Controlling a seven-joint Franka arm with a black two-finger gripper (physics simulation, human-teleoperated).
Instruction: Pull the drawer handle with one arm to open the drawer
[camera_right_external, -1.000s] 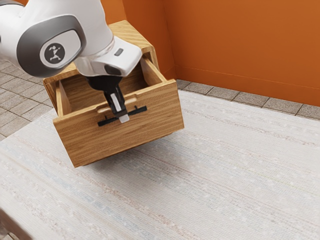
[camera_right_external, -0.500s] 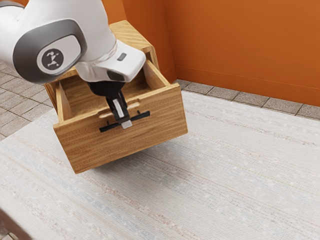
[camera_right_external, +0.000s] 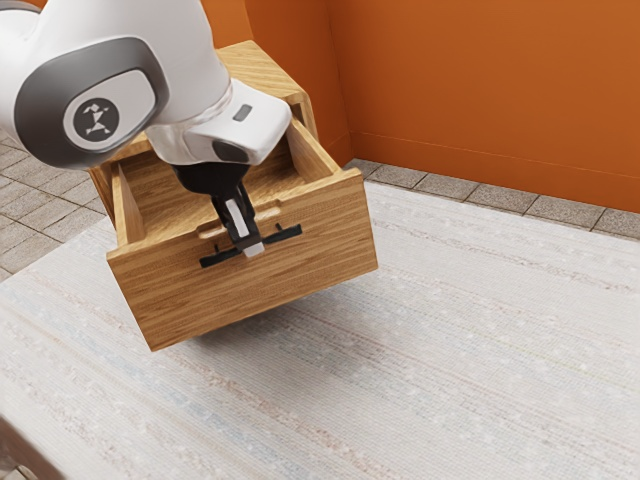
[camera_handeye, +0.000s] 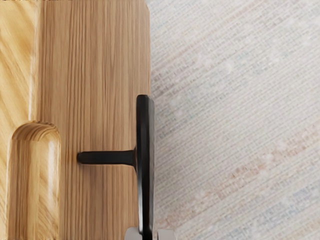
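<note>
A wooden drawer (camera_right_external: 250, 265) stands pulled well out of its wooden cabinet (camera_right_external: 262, 70), showing its hollow inside. A black bar handle (camera_right_external: 252, 246) runs across the drawer's front face. My gripper (camera_right_external: 247, 240) reaches down from above over the front edge and is shut on the middle of that handle. In the wrist view the handle (camera_handeye: 144, 165) and its black post (camera_handeye: 105, 158) stand off the drawer front (camera_handeye: 95, 75), right under my hand.
The cabinet sits in the corner by an orange wall (camera_right_external: 480, 80). A pale woven-patterned tabletop lies in front of the drawer and toward the exterior view's right. Grey floor tiles (camera_right_external: 30, 210) lie at the exterior view's left.
The drawer has slid further out of the cabinet, toward the exterior view's bottom edge, with my gripper staying on the handle. The last half second's motion is small.
</note>
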